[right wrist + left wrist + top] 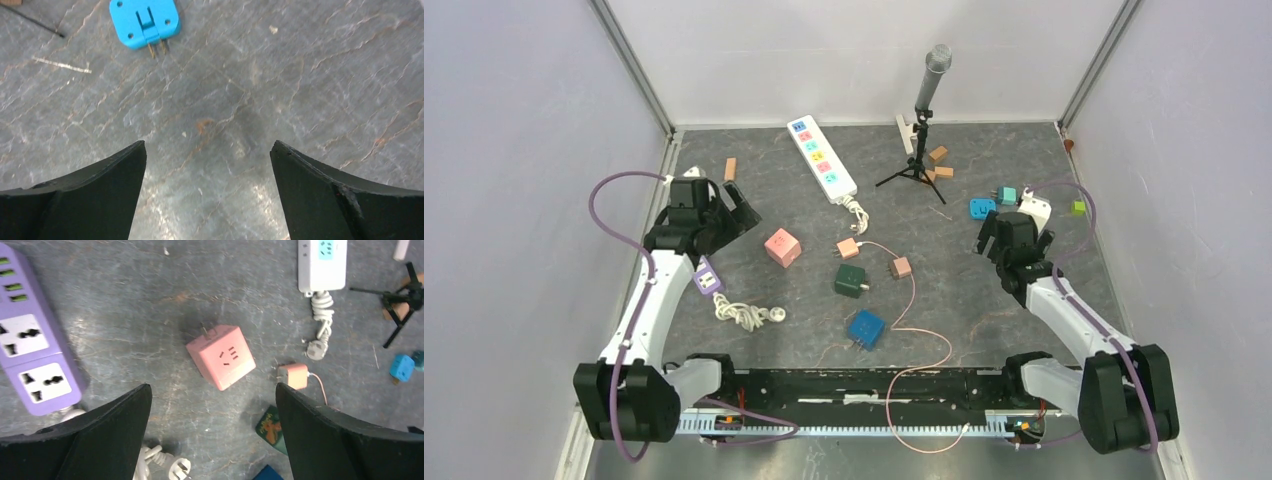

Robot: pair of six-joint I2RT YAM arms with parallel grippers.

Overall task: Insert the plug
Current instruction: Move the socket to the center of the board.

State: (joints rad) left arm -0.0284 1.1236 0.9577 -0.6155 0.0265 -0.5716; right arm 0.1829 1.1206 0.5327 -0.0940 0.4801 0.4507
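Pink plug cube (220, 356), loose, near purple strip (35, 347)

Top view: fixed, high behind the arm bases, angled down over the whole grey stone-patterned bench (964, 290).
Left wrist view: close, facing down; shares the pink cube-shaped plastic adapter (782, 247) (220, 356).
Right wrist view: close, facing down; shares the bright blue flat plastic plug (982, 208) (145, 22).

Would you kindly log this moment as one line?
left gripper: open, facing pink cube | right gripper: open, blue plug ahead | held: nothing | stage: no plug picked yet
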